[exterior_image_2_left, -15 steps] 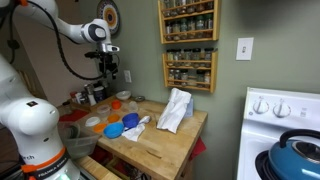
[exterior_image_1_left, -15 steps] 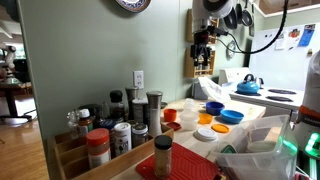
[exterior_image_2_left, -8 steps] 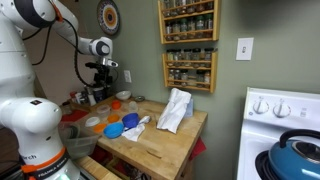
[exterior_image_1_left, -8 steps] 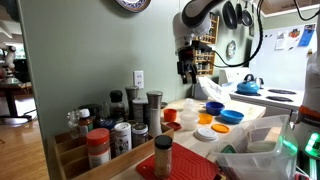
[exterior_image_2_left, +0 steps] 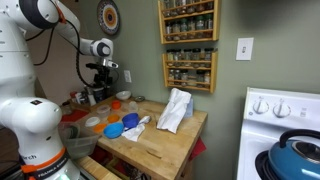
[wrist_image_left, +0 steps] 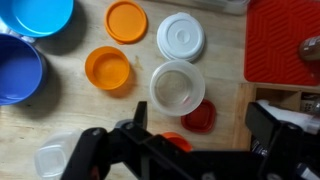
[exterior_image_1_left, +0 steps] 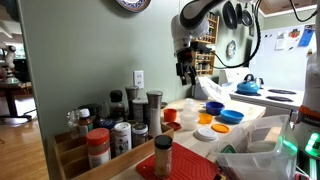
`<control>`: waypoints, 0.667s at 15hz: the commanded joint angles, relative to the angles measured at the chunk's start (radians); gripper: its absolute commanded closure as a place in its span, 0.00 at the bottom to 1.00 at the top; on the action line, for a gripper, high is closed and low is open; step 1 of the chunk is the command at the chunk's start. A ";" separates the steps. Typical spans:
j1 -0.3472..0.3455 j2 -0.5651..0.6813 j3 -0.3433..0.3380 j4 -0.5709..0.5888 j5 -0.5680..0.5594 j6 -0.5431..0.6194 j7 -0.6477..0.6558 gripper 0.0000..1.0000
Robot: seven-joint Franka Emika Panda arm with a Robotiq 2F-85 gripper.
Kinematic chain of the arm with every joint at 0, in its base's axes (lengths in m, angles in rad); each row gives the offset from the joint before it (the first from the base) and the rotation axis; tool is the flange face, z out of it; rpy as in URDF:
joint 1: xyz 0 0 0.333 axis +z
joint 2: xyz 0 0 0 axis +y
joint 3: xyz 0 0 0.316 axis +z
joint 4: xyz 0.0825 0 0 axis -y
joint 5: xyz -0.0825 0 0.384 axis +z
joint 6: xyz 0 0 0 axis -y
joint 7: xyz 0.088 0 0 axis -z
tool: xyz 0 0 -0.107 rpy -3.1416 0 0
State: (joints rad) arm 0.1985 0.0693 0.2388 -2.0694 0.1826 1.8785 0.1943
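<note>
Over the wooden counter in an exterior view, gripper hovers well above the lids, nothing in it. In an exterior view, gripper hangs high, blue bowl lower down, well apart. Wrist view — fingers spread wide, gripping nothing; clear cup sits just ahead between them — white lid beyond it, orange lid beside.

In an exterior view the camera sits low and close behind the spice jars, facing along the wooden counter toward the blue kettle. In an exterior view it stands higher and farther back, facing the wall spice racks across that counter. The wrist view looks straight down, close, on the blue bowls that both exterior views share
</note>
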 commanded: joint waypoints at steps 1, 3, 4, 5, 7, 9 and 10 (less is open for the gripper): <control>0.022 -0.059 0.000 -0.116 -0.013 0.036 -0.007 0.00; 0.036 -0.098 0.010 -0.206 -0.036 0.069 -0.024 0.00; 0.042 -0.121 0.015 -0.257 -0.017 0.108 -0.034 0.00; 0.053 -0.135 0.023 -0.299 -0.034 0.140 -0.041 0.00; 0.072 -0.151 0.043 -0.373 -0.040 0.240 -0.043 0.00; 0.084 -0.147 0.057 -0.432 -0.030 0.399 0.019 0.00; 0.089 -0.140 0.063 -0.451 -0.017 0.451 0.029 0.00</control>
State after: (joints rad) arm 0.2694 -0.0394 0.2855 -2.4210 0.1643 2.1691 0.1791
